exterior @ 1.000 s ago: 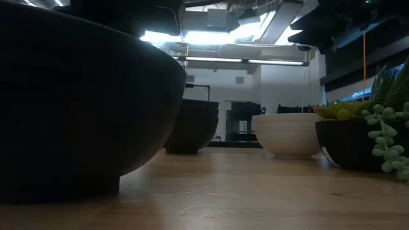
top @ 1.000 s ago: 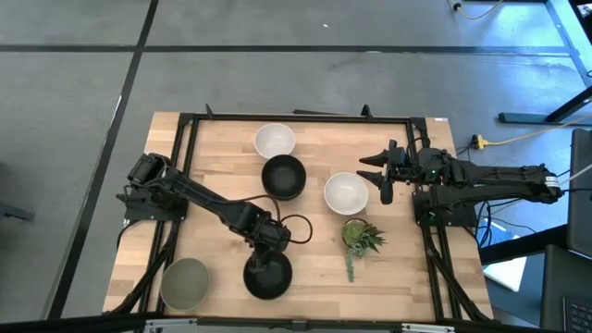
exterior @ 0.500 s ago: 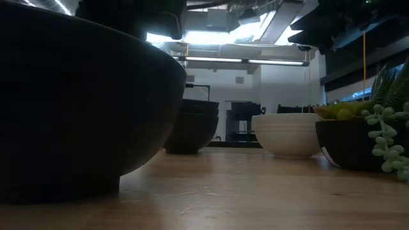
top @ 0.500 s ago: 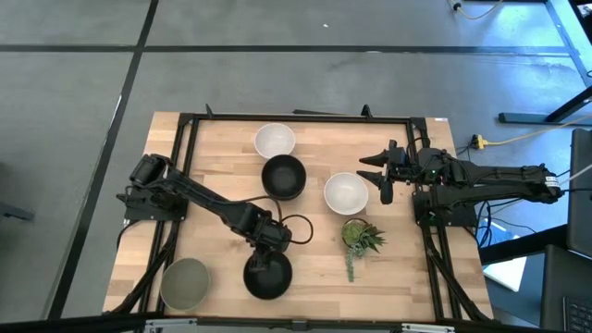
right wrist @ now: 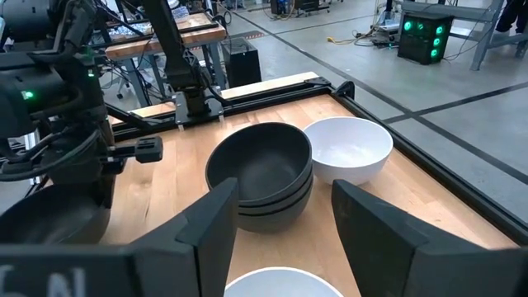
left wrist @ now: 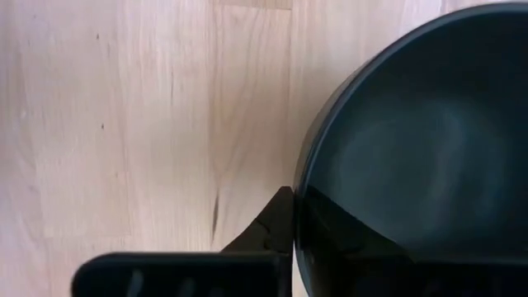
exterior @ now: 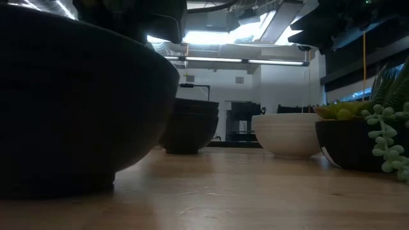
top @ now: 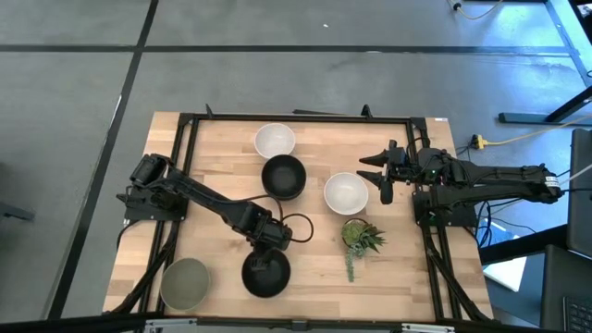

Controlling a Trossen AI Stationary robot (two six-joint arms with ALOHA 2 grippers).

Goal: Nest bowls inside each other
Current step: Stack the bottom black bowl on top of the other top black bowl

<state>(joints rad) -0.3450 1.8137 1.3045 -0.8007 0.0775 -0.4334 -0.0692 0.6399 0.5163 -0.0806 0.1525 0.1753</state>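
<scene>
A black bowl (top: 265, 274) stands near the table's front edge and fills the left of the low view as the black bowl (exterior: 77, 102). My left gripper (top: 267, 246) is shut on its far rim. Three nested black bowls (top: 283, 176) sit mid-table, between one white bowl (top: 275, 141) at the far side and another white bowl (top: 346, 192) to the right. A grey-beige bowl (top: 185, 282) rests at the front left. My right gripper (top: 377, 172) hangs open at the right, beside the second white bowl and touching nothing. My left gripper holds the black bowl by its rim (left wrist: 299, 198), on the side toward the table's far edge. One finger (left wrist: 276, 227) stands outside the wall, and the other shows only as a dark shape inside the bowl. The fingers point down from above. The bowl's foot rests on the table.
A small green plant in a dark pot (top: 361, 237) stands right of the held bowl, below the right white bowl. A black frame (top: 296, 117) runs around the wooden table top. Bare wood lies between the held bowl and the nested black bowls.
My left gripper has shut on the black bowl's rim. The bowl has shifted a little toward the table's left edge and stays on the table.
</scene>
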